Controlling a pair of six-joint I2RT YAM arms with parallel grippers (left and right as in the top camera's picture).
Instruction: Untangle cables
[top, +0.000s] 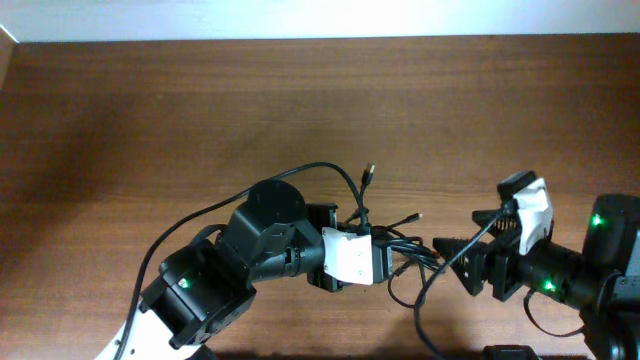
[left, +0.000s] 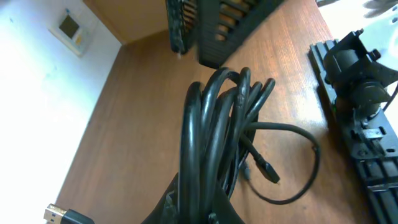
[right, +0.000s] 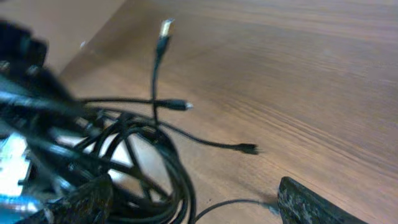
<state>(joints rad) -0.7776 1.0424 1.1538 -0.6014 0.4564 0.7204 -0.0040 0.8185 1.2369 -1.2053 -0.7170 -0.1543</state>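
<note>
Overhead first. The cables (top: 408, 245) sit as one knotted clump just right of centre in the lower half of the frame, held above the bare wooden counter (top: 200, 100). The left pincer (top: 390, 258) reaches in from the lower left and is clamped narrow on the clump's left side. Judgement: it serves as the anchor, so that a pull from the other side meets resistance. The right pincer (top: 460, 232) faces it from the right, jaws spread wide and empty, just beside the clump but not touching it. A metal-tipped plug (top: 370, 172) stands up and away toward frame centre. A second plug (top: 415, 216) trails out to the right.

Left wrist view. The cables (left: 208, 124) rise from the bottom edge as a bunch of several strands folded over at the top, pinched where they leave the left pincer (left: 193, 208). A slack loop (left: 311, 162) hangs out to the right of the bunch. The right pincer's ribbed fingers (left: 180, 18) fill the top centre, just beyond the fold.

Right wrist view. The tangle (right: 143, 143) fills the left half, blurred toward the left edge. Its own dark fingertips (right: 87, 199) show at the bottom corners, well apart, with nothing between them. The metal-tipped plug (right: 165, 28) points upward at upper left centre, and two thinner tails run right above the counter.

Judgement: no strand is separated yet. A free tail looks the easiest thing for the open pincer to draw out.
</note>
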